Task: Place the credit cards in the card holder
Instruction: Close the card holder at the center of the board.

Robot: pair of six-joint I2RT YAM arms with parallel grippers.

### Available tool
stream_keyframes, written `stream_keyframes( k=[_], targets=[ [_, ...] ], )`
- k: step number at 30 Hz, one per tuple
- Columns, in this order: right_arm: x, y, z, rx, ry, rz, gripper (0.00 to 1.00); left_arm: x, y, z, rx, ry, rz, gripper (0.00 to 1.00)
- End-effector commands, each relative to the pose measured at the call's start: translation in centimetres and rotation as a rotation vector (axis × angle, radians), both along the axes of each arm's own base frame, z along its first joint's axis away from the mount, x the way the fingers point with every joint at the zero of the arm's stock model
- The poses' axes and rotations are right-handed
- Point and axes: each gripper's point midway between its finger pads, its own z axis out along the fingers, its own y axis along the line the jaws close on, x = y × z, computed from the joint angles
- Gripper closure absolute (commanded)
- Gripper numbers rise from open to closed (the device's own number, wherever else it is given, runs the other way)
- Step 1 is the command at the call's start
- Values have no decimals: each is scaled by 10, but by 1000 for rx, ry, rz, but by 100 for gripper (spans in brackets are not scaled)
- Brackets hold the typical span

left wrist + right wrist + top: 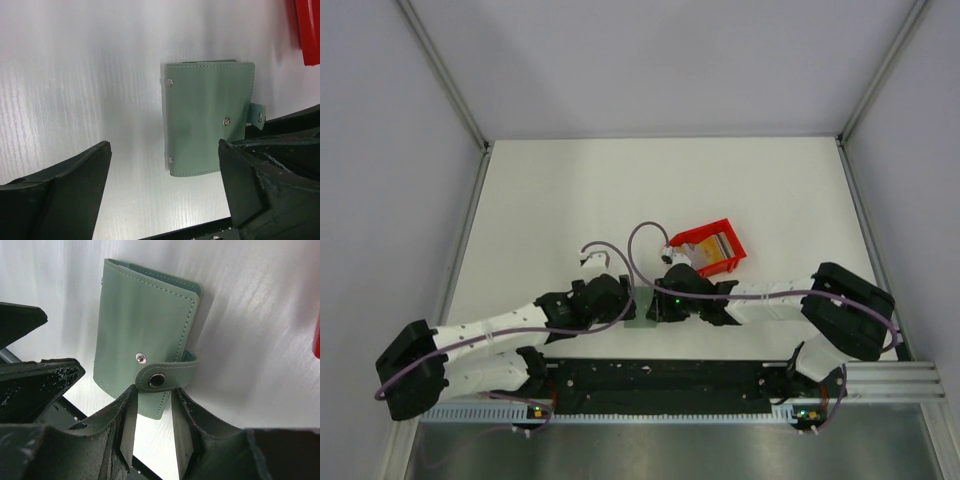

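The card holder (207,117) is a grey-green wallet lying closed and flat on the white table, also seen in the right wrist view (142,335). Its strap (165,376) is unsnapped and curls over the front. My left gripper (164,146) is wide open, one finger on each side of the wallet's near edge, touching nothing. My right gripper (153,392) stands partly open, its tips right at the strap's lower edge, with only table and wallet showing in the gap. The credit cards (720,243), tan and whitish, sit in the red bin.
The red bin (710,248) stands just beyond the right gripper, tilted on the table; its edge also shows in the left wrist view (307,30). Both arms meet over the wallet (641,318), close to the table's near edge and the black rail (660,375).
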Motion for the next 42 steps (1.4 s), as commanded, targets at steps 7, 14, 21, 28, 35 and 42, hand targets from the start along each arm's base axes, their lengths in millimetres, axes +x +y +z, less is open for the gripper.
stream_keyframes(
  k=[7,14,21,28,35,42],
  targets=[
    [-4,4,-3,-41,-13,63,66,13,9,23,-65,-88,74,2],
    [2,0,21,-28,-73,57,62,17,6,23,-44,-109,39,2],
    [4,-11,48,-5,-123,29,59,16,-14,15,-42,-84,-63,2],
    [11,-27,62,-22,-165,-36,58,18,-22,8,-31,-64,-81,12],
    [16,-27,68,-27,-175,-66,61,15,-26,-1,-25,-37,-107,27],
    [25,-31,60,-51,-155,-96,74,13,-24,-14,-13,-15,-107,39]
  ],
)
